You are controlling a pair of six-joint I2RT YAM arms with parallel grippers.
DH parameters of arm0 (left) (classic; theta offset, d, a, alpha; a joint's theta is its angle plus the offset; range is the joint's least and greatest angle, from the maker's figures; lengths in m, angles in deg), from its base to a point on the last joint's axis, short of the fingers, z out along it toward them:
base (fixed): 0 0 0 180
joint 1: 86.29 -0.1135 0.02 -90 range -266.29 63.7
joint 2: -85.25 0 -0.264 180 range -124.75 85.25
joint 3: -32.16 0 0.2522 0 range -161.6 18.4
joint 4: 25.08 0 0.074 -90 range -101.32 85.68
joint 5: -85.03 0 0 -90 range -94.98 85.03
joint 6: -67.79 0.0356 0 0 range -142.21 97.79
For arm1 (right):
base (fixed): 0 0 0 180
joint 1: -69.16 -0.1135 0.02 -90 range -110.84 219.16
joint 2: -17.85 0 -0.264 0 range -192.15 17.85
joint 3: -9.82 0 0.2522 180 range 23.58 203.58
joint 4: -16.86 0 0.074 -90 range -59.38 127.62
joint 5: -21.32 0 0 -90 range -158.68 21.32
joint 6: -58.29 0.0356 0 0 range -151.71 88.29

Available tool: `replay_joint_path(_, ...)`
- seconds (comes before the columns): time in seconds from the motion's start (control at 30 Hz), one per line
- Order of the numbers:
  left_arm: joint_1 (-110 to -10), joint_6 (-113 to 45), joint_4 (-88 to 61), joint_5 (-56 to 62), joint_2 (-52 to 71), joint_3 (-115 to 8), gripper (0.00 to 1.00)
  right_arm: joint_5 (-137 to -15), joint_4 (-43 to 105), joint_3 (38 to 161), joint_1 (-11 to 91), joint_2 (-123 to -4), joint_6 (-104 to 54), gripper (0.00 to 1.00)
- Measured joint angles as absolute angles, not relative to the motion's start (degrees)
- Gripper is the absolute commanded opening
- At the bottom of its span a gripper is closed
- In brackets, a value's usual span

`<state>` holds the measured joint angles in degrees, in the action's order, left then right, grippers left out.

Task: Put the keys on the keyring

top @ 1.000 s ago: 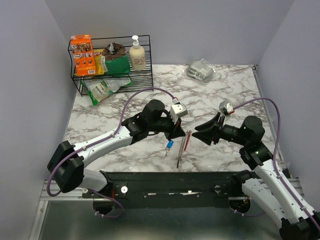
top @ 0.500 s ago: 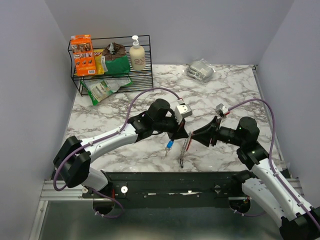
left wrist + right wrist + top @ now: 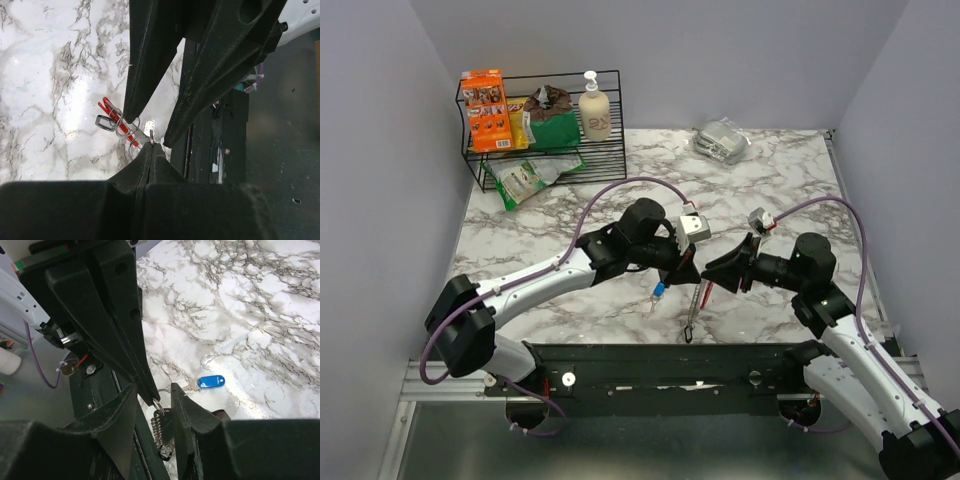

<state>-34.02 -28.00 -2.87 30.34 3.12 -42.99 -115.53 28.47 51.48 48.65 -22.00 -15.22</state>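
While the left pincer (image 3: 684,270) is pressed fully together, its tip pinches a thin silver ring of the keyring (image 3: 692,308). This happens well above the marble tabletop (image 3: 780,190), near its front edge and between the 2 arms. The right pincer (image 3: 708,276) faces it tip to tip with its jaws spread. In the right wrist view its 2 fingers (image 3: 120,415) stand on either side of the left tip and the ring without closing on either.

The left wrist view shows the red clip (image 3: 116,120) just beside 1 of the right fingers, with several silver rings bunched against it. The chain (image 3: 159,426) runs from the pinched ring toward the front edge; whether its far end rests on the tabletop cannot be told.

The blue-headed key (image 3: 660,291) lies flat on the tabletop just left of the keyring, near the left pincer. Whether it is joined to any ring cannot be told.

A wire rack (image 3: 535,120) with packets and a bottle stands at the far left corner, well apart from the arms.
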Motion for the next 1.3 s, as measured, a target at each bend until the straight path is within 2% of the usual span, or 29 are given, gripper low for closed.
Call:
replay_joint_path(0.1, -34.05, -27.78, -2.35, 30.34, 4.23, -42.99, 0.00, -115.99, 28.30, 50.96, 48.65, -21.48, -15.24, 0.42)
replay_joint_path(0.2, -34.05, -27.65, -2.08, 30.34, 5.35, -42.99, 0.00, -117.19, 27.66, 50.46, 48.65, -21.28, -15.17, 0.49)
replay_joint_path(0.33, -34.02, -27.54, -1.97, 30.36, 6.33, -42.99, 0.00, -119.46, 26.74, 50.11, 48.65, -21.41, -14.87, 0.50)
replay_joint_path(0.43, -34.02, -27.54, -1.86, 30.36, 6.46, -42.99, 0.00, -120.60, 25.98, 50.09, 48.65, -21.59, -14.80, 0.45)
replay_joint_path(0.53, -34.02, -27.54, -1.78, 30.36, 6.48, -42.99, 0.00, -121.19, 25.45, 49.98, 48.65, -21.63, -14.69, 0.37)
replay_joint_path(0.57, -34.02, -27.56, -1.78, 30.36, 6.53, -42.99, 0.00, -121.50, 25.26, 49.87, 48.65, -21.63, -14.63, 0.31)
replay_joint_path(0.63, -34.02, -27.58, -1.76, 30.42, 6.83, -42.99, 0.00, -122.02, 24.97, 49.56, 48.65, -21.65, -14.58, 0.28)
replay_joint_path(0.8, -34.02, -27.78, -1.71, 30.38, 8.30, -42.92, 0.00, -123.49, 22.70, 49.47, 48.65, -22.42, -14.17, 0.13)
replay_joint_path(0.83, -34.02, -27.82, -1.71, 30.36, 8.54, -42.92, 0.00, -123.68, 22.31, 49.47, 48.65, -22.53, -14.12, 0.09)
replay_joint_path(0.87, -34.02, -27.84, -1.71, 30.34, 8.82, -42.92, 0.00, -123.92, 22.02, 49.47, 48.65, -22.61, -14.04, 0.00)
replay_joint_path(1.0, -34.02, -28.00, -1.71, 30.34, 9.30, -42.88, 0.01, -124.62, 21.30, 49.47, 48.62, -22.59, -13.80, 0.01)
replay_joint_path(1.13, -34.02, -28.10, -1.71, 30.31, 9.30, -42.83, 0.12, -124.73, 21.26, 49.47, 48.62, -22.59, -13.77, 0.00)
replay_joint_path(1.17, -34.02, -28.28, -1.76, 30.07, 9.41, -42.75, 0.18, -124.71, 21.28, 49.47, 48.62, -22.59, -13.77, 0.01)
replay_joint_path(1.2, -34.02, -28.50, -1.80, 29.61, 9.61, -42.59, 0.30, -124.73, 21.26, 49.47, 48.60, -22.61, -13.75, 0.00)
replay_joint_path(1.27, -34.02, -29.09, -2.37, 28.41, 10.22, -42.16, 0.39, -124.75, 21.35, 49.47, 48.58, -22.59, -13.71, 0.01)
replay_joint_path(1.3, -34.02, -29.53, -2.72, 27.19, 10.90, -41.76, 0.51, -124.75, 21.50, 49.47, 48.56, -22.59, -13.69, 0.01)
